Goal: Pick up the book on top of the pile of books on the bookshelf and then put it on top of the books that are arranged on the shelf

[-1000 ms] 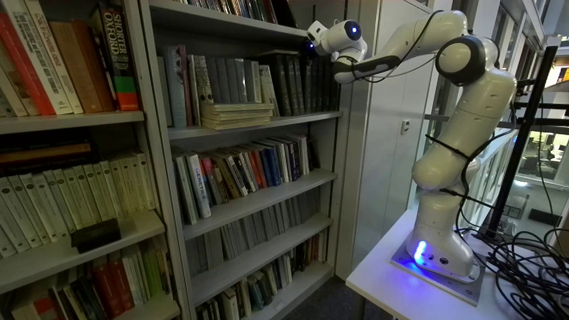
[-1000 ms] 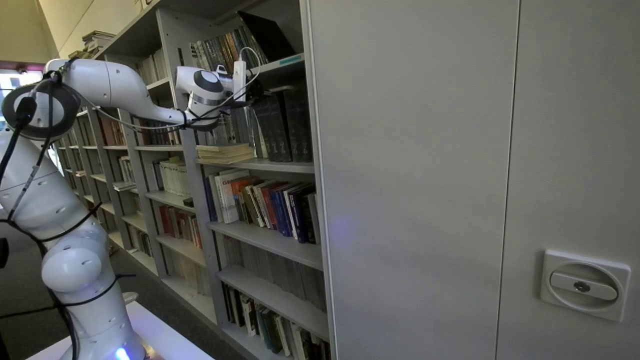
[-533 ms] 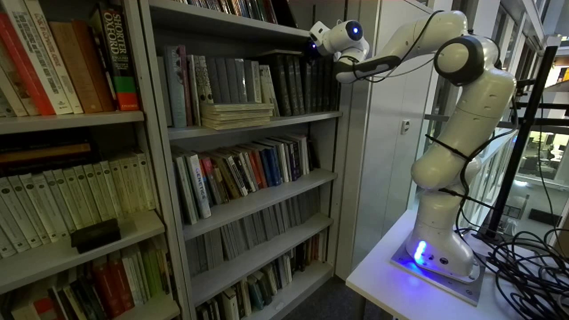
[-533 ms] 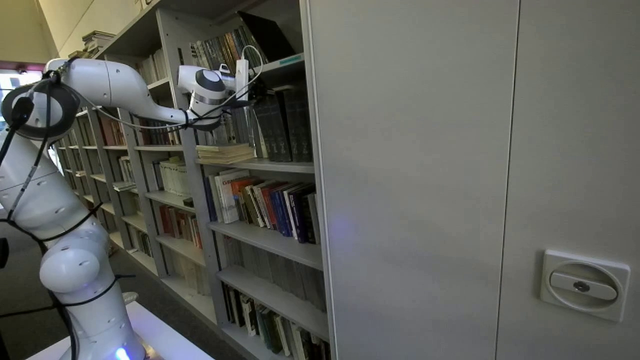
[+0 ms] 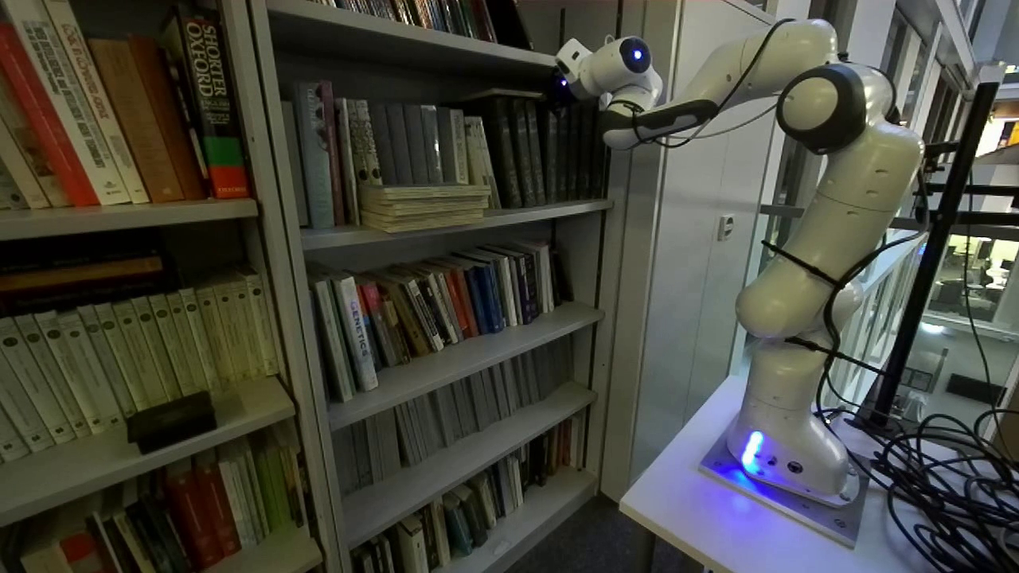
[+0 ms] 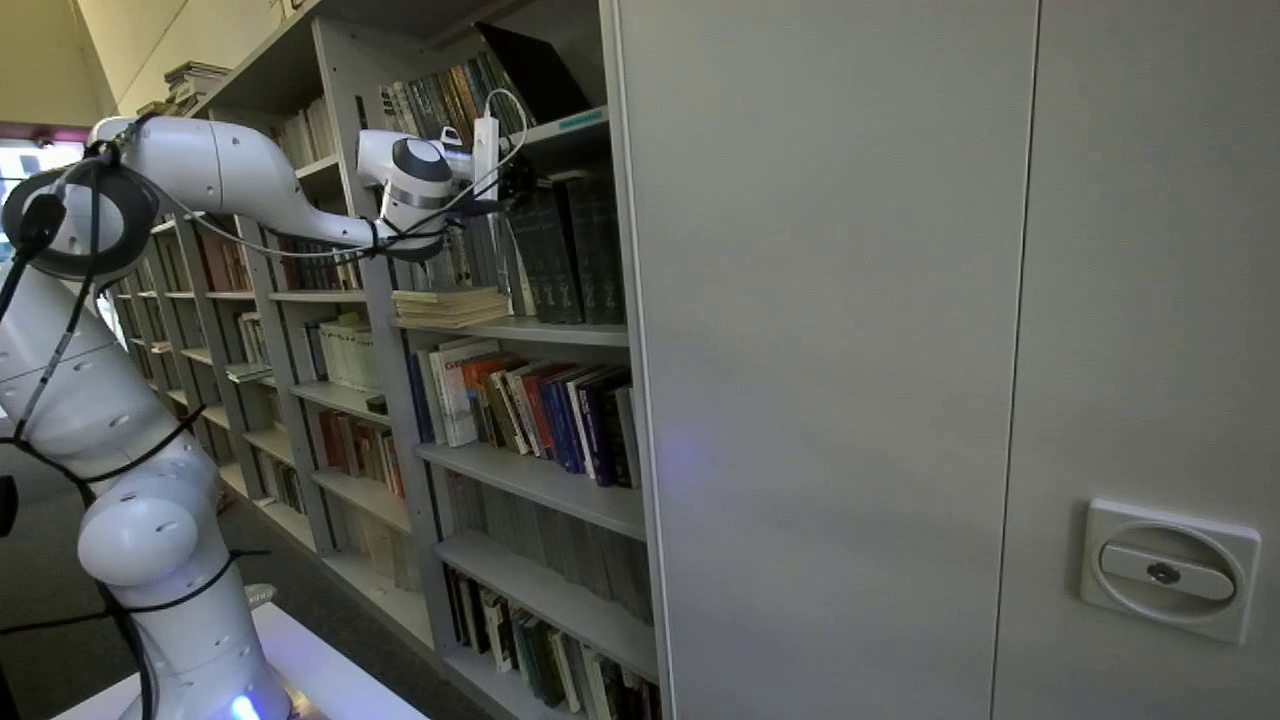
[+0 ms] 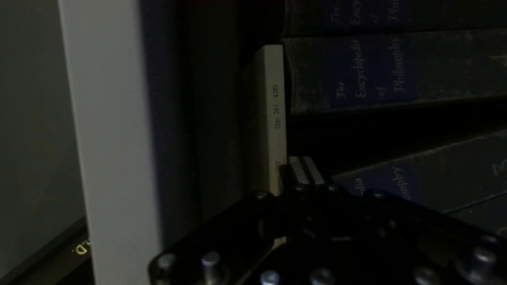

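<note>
A thin pale book point(image 7: 276, 111) lies flat across the tops of the dark encyclopedia volumes point(image 7: 356, 73), shown turned sideways in the wrist view. Its pale edge point(image 5: 509, 94) also shows in an exterior view. My gripper point(image 7: 307, 170) is shut, with only a narrow dark gap between its pads and nothing visible in it. The fingertips are beside the pale book's spine, in front of a dark gap between volumes; contact is unclear. The gripper is a dark shape in both exterior views point(image 5: 559, 89) point(image 6: 518, 185). The pile of pale books point(image 5: 424, 208) lies flat on the same shelf point(image 6: 560, 332).
The shelf board above point(image 5: 414, 30) runs close over the gripper and shows as a pale band in the wrist view point(image 7: 111, 130). Upright grey books point(image 5: 406, 143) stand behind the pile. A white cabinet door point(image 6: 820, 350) adjoins the bookcase. Cables point(image 6: 330, 250) hang along the arm.
The arm's wrist and gripper have shifted slightly to the right in both exterior views, mostly in the first half second. The pile and the shelved books look unchanged.
</note>
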Action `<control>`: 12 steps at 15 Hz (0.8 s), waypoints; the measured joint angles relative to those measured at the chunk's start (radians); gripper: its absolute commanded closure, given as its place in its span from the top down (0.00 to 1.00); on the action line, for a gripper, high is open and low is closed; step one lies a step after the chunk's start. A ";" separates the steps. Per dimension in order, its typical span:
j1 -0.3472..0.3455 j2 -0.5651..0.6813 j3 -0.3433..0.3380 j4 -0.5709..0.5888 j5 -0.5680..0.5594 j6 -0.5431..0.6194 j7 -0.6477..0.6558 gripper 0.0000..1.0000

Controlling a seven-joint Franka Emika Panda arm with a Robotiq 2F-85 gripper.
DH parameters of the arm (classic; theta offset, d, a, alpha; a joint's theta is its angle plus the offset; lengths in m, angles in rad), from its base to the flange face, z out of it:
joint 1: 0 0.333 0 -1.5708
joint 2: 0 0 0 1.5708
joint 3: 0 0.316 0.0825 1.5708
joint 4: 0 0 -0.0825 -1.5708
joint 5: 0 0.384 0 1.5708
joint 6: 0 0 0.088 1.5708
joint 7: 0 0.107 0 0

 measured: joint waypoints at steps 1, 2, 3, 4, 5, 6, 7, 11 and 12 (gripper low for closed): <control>-0.001 0.001 0.000 0.003 -0.004 0.000 0.000 0.00; -0.001 0.002 0.001 0.006 -0.008 0.000 0.000 0.00; -0.002 0.003 0.002 0.009 -0.012 -0.001 0.000 0.00; -0.003 0.004 0.003 0.012 -0.018 -0.001 0.001 0.00; -0.007 0.005 0.006 0.015 -0.028 -0.001 0.004 0.00; -0.010 0.007 0.010 0.019 -0.034 -0.001 0.009 0.00; -0.012 0.008 0.013 0.022 -0.039 -0.001 0.012 0.00; -0.018 0.017 0.019 0.028 -0.063 -0.001 0.027 0.00; -0.021 0.018 0.019 0.028 -0.070 -0.001 0.034 0.00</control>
